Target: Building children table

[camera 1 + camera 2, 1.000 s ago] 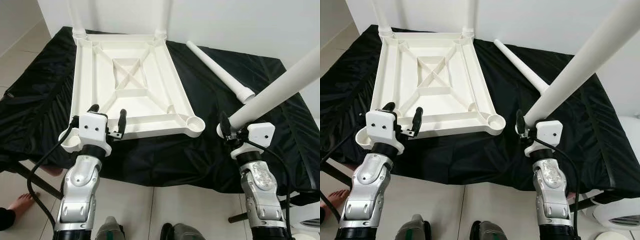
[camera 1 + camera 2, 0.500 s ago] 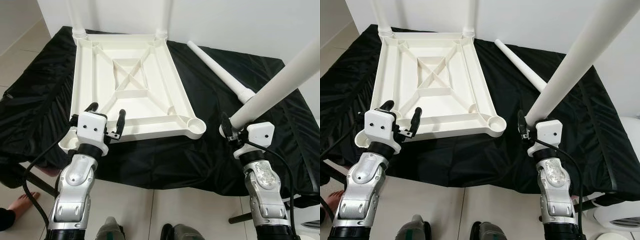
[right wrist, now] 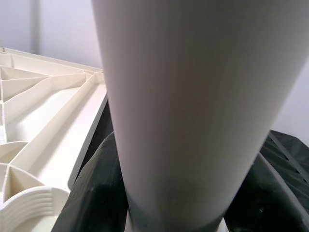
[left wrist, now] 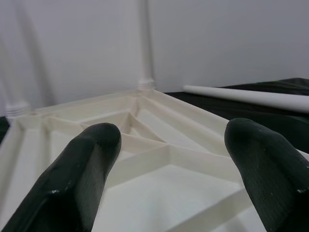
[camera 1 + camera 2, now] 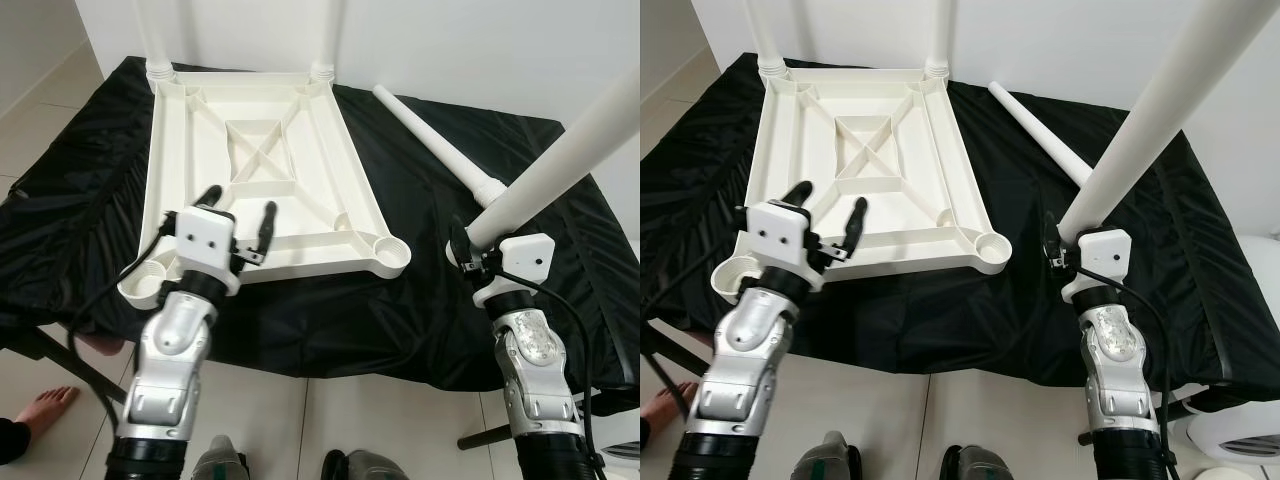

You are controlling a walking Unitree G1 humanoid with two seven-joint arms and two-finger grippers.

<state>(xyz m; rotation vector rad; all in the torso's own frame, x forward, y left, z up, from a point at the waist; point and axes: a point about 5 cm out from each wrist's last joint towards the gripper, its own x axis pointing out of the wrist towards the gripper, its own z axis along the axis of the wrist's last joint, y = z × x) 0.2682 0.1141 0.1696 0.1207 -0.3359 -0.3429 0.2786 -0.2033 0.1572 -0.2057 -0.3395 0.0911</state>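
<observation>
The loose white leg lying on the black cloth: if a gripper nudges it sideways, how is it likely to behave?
The loose leg is a smooth round tapered tube, so it would probably roll, curving toward its narrow end. The black cloth under it is wrinkled, which may slow it. It looks like rigid hollow plastic, so likely light and stiff.

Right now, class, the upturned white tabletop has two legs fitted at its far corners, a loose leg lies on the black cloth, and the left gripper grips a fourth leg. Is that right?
Not quite: the right gripper grips the fourth leg, as the right eye view shows. The left gripper hovers open over the tabletop. The two fitted legs and the loose leg on the black cloth are as stated.
</observation>
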